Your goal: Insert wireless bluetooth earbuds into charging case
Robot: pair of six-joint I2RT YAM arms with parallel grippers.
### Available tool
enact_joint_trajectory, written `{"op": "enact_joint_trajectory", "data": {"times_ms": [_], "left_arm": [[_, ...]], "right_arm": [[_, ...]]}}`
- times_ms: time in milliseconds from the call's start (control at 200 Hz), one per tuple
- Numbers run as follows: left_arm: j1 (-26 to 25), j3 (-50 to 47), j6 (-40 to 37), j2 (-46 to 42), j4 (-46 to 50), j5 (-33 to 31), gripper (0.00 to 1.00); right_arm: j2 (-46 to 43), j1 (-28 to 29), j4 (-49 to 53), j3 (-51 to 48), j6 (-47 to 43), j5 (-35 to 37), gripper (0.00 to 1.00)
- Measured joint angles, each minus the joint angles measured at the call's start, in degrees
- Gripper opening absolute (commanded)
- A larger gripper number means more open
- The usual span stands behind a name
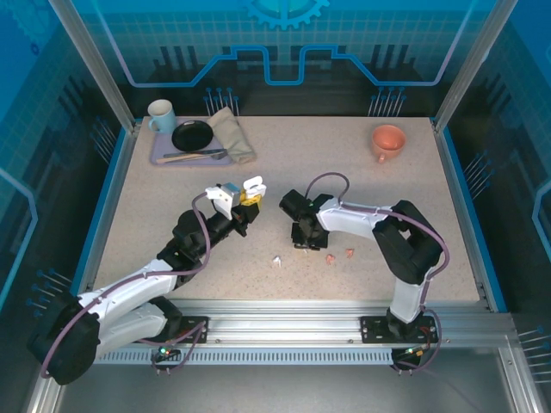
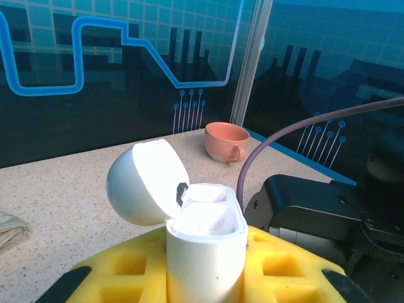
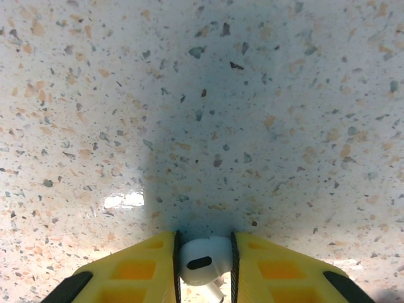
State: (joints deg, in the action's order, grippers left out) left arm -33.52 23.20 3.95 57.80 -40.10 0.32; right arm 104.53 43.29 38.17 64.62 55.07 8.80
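Step in hand: transfer of a picked earbud to the case. The right gripper [image 1: 301,243] pointed down at the middle of the table, its jaws closed to a narrow gap on a white earbud [image 3: 201,259], pinched at the head with the stem running back between the fingers. The left gripper [image 1: 248,203] stood just to its left, jaws clamped on the lower body of the case [image 2: 205,246] — upright, lid [image 2: 146,183] swung fully back. Glare hid the sockets, so whether either was filled could not be told. Nearer the near edge lay a loose white bud [image 1: 277,261], a pink bud [image 1: 331,257] and a second pink bud [image 1: 349,253], apart from both grippers.

Next move, as judged: raise the right gripper, carry the earbud over the open case, and turn the wrist until the stem points down into a socket — then release once seated. Alignment would be tight, since the bud is small.
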Motion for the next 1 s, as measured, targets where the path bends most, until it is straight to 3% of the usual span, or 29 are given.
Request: {"op": "enact_joint_trajectory", "data": {"times_ms": [285,710,1000], "left_arm": [[0.00,0.02,-0.02,-0.15,0.63,0.59,0.00],[0.00,1.86,-1.14,-1.64,2.34,4.72,0.00],[0.00,5.49,-0.83,1.53,0.42,9.11,0.00]], "right_arm": [[-6.64,-1.14,-0.11,-4.92,0.00,3.34,0.24],[-32.41,-1.36,-5.33,-4.02,-4.79,6.88,0.24],[-38.99,-1.36,-19.39,2.45,-10.91,4.85,0.24]]}}
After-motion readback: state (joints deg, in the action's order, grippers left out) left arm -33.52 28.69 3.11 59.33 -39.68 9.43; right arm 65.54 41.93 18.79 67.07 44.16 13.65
